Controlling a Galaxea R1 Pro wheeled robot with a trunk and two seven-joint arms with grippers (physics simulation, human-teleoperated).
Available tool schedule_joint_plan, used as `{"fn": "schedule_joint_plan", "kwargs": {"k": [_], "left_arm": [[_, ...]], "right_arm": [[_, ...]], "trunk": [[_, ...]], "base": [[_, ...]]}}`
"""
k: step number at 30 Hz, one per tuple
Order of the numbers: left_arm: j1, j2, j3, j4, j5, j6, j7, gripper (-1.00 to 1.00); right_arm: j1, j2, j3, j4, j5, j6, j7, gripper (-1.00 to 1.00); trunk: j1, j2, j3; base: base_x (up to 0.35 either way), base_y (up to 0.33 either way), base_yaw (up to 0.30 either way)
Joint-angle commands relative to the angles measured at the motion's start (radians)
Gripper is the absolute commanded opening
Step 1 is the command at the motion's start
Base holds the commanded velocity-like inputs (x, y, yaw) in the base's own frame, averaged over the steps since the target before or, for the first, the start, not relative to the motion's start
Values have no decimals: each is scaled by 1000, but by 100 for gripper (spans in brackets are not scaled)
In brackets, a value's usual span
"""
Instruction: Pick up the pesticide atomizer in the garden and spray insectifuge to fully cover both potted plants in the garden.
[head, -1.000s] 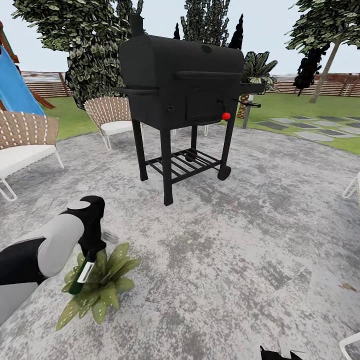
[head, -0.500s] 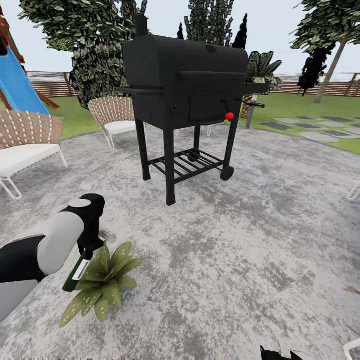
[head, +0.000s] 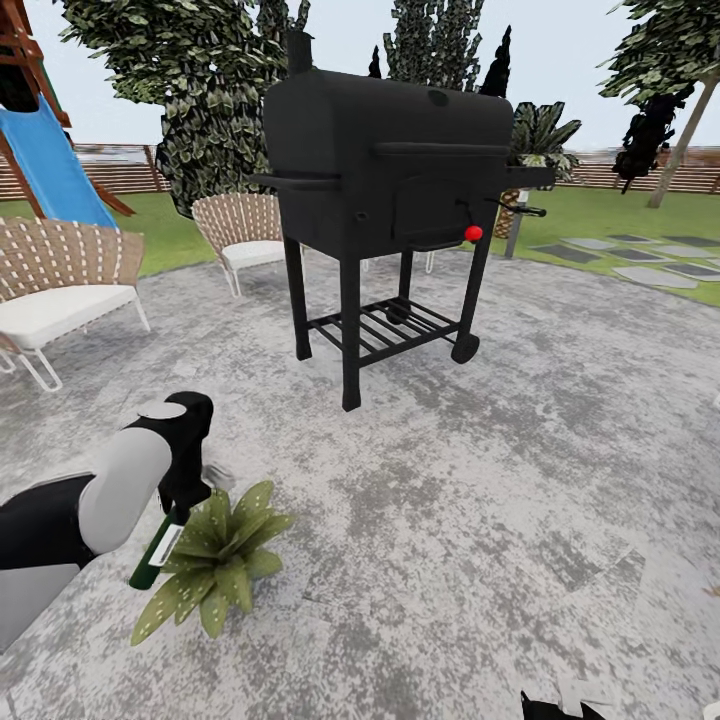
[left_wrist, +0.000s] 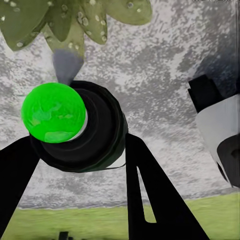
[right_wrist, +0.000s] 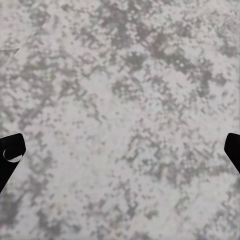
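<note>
Your left hand (head: 172, 512) is clamped on the pesticide atomizer (head: 155, 553), which tilts down just beside the potted plant (head: 215, 562) on the stone patio (head: 480, 480), well short of the black grill (head: 385, 190). Your right hand's (right_wrist: 120, 150) fingers look spread apart over bare patio, though only their tips show.
</note>
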Motion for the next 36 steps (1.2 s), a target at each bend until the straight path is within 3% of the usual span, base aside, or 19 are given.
{"fn": "schedule_joint_plan", "kwargs": {"k": [1, 4, 8, 12, 20, 28, 36], "left_arm": [[1, -8, 3, -1, -11, 11, -8, -100], [4, -42, 3, -1, -11, 12, -8, -100], [26, -59, 1, -4, -11, 14, -8, -100], [36, -52, -4, -5, -11, 15, -8, -100], [50, -13, -12, -5, -12, 14, -8, -100], [68, -53, -8, -5, -12, 15, -8, -100], [100, -28, -12, -8, -12, 14, -8, -100]], "right_arm": [[-1, 0, -8, 0, 5, -4, 6, 100], [-1, 0, -8, 0, 5, -4, 7, 100], [-1, 0, -8, 0, 5, -4, 7, 100], [-1, 0, -8, 0, 5, -4, 7, 100], [-1, -2, -8, 0, 5, -4, 7, 100], [-1, -6, -8, -1, 5, -4, 7, 100], [-1, -4, -8, 0, 5, -4, 7, 100]], "trunk": [[0, 0, -1], [0, 0, -1], [0, 0, -1], [0, 0, -1], [0, 0, -1], [0, 0, -1], [0, 0, -1]], "base": [[0, 0, 0], [0, 0, 0], [0, 0, 0], [0, 0, 0], [0, 0, 0], [0, 0, 0], [0, 0, 0]]}}
